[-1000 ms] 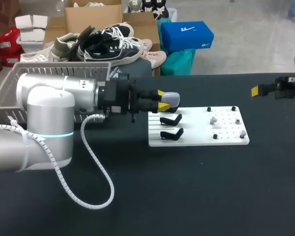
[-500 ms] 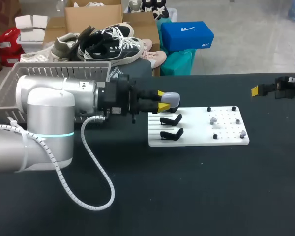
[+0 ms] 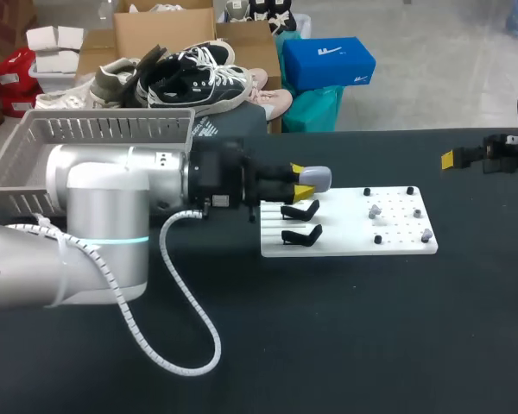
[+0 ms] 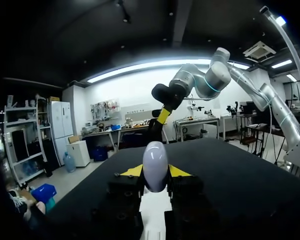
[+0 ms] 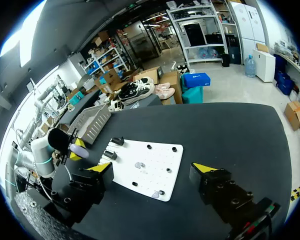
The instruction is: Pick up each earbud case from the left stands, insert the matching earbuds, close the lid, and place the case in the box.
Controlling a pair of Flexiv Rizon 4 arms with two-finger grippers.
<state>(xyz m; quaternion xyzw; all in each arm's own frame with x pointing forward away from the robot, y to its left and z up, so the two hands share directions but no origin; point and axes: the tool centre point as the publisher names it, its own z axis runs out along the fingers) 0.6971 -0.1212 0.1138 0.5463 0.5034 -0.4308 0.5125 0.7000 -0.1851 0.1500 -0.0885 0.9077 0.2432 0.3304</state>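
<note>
The earbud case (image 3: 319,178), a smooth grey oval, sits between the two yellow-tipped fingers of my left gripper (image 3: 300,179), above the rear left corner of the white board (image 3: 345,244). In the left wrist view the case (image 4: 155,162) stands upright. Its rounded end rises past the fingertips (image 4: 133,171), and its lower part is between the fingers and in view. I cannot make out a lid seam from either view. The fingers press it from both sides at a narrow spread, so the left gripper (image 4: 155,173) holds the case. The case is held up in the air and touches nothing beneath it.

Just in front of the case, two black stands (image 3: 300,210) (image 3: 300,234) rest on the board's left part, both bare. On the board's right part lie small grey earbuds (image 3: 374,210) (image 3: 426,234) among black pegs. They are too small to show their form.

In the head view my right gripper (image 3: 449,158) is cut off at the table's far right edge, showing one yellow tip. Its own wrist view shows the right gripper (image 5: 155,169) spread wide with nothing between the fingers, well apart from the board (image 5: 162,152).

A grey slatted basket (image 3: 112,129) stands behind my left arm, which partly covers it, on the black table (image 3: 371,336).
</note>
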